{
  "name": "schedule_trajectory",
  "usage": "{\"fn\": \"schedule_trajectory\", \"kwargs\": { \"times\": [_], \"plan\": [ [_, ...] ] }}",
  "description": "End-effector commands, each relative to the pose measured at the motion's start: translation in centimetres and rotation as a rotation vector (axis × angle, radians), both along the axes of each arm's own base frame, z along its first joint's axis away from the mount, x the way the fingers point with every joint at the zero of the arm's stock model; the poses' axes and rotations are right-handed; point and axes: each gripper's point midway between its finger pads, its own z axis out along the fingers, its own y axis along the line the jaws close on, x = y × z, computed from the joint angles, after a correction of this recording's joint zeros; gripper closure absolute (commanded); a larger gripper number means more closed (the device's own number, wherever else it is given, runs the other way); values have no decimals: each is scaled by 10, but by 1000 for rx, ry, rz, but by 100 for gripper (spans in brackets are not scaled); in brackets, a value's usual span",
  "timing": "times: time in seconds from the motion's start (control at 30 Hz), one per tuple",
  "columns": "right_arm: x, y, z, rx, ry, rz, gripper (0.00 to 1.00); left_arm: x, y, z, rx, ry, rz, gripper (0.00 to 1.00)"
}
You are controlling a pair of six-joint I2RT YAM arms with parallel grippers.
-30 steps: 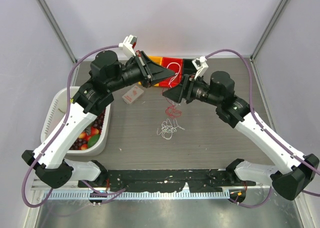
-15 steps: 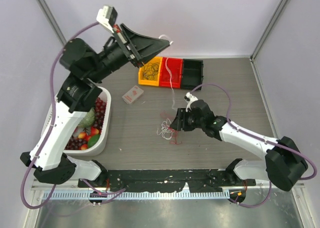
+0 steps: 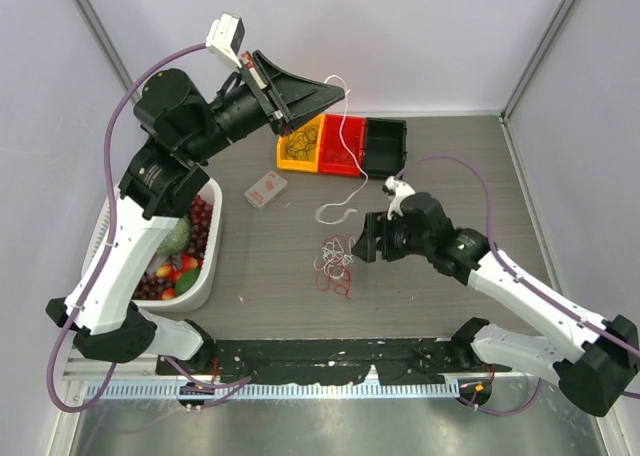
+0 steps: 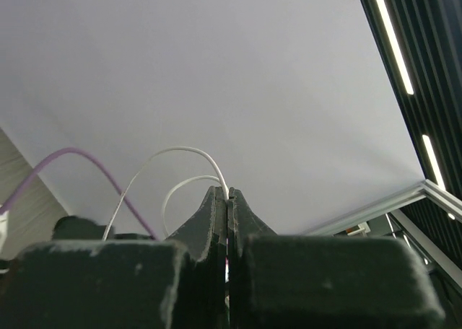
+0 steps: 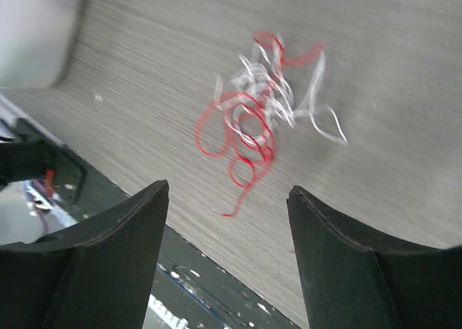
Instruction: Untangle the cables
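Left hand [image 3: 338, 89], raised high near the middle and pinched shut on the white cable [image 3: 346, 141], should pull up slowly while the right hand [image 3: 360, 244], wide and empty, pins the red-and-white cable tangle [image 3: 337, 261] lying mid-surface [image 3: 260, 266].

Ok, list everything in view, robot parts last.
white cable: one, white, pinched in the left gripper, trailing down to the table
red cable: one, red, tangled with white strands on the table under the right gripper
bins: three, yellow, red, black, in a row at the far side
packet: one, white and red, left of the bins
basket: one, white, left edge, holding fruit
left gripper: shut on the white cable, raised
right gripper: open, over the tangle
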Motion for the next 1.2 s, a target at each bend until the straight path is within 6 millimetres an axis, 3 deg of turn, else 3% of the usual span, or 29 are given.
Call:
{"fn": "schedule_trajectory", "kwargs": {
  "times": [0.0, 0.03, 0.07, 0.1, 0.17, 0.3, 0.37, 0.47, 0.6, 0.9, 1.03, 1.13, 1.17],
  "plan": [
    [9, 16, 132, 136, -296, 132, 28, -7, 8, 6, 3, -30, 10, 100],
    [9, 17, 146, 142, -309, 143, 28, -7, 9, 3, 7, -26, 12, 100],
    [10, 18, 177, 169, -374, 156, 28, -7, 9, 2, 9, -23, 15, 100],
    [12, 19, 188, 168, -385, 157, 28, -6, 9, -1, 14, -16, 18, 100],
    [14, 19, 233, 202, -484, 163, 29, -5, 10, -6, 21, -1, 26, 100],
    [20, 17, 271, 191, -587, 177, 30, -6, 10, -14, 25, 24, 24, 100],
    [23, 19, 280, 181, -603, 183, 30, -7, 12, -15, 20, 30, 25, 100],
    [26, 28, 271, 153, -552, 224, 31, -9, 15, -12, 6, 25, 31, 100],
    [25, 30, 275, 193, -548, 213, 32, -10, 17, -9, 3, 20, 36, 100],
    [7, 62, 293, 365, -487, 351, 32, -10, 19, -19, 27, 48, 41, 100],
    [21, 48, 292, 314, -485, 226, 34, -9, 17, -20, 26, 56, 35, 100],
    [46, 10, 291, 168, -525, 1, 34, -9, 17, -20, 26, 57, 33, 100],
    [48, 2, 303, 151, -559, -27, 34, -9, 18, -20, 27, 60, 34, 100]
  ]
}}
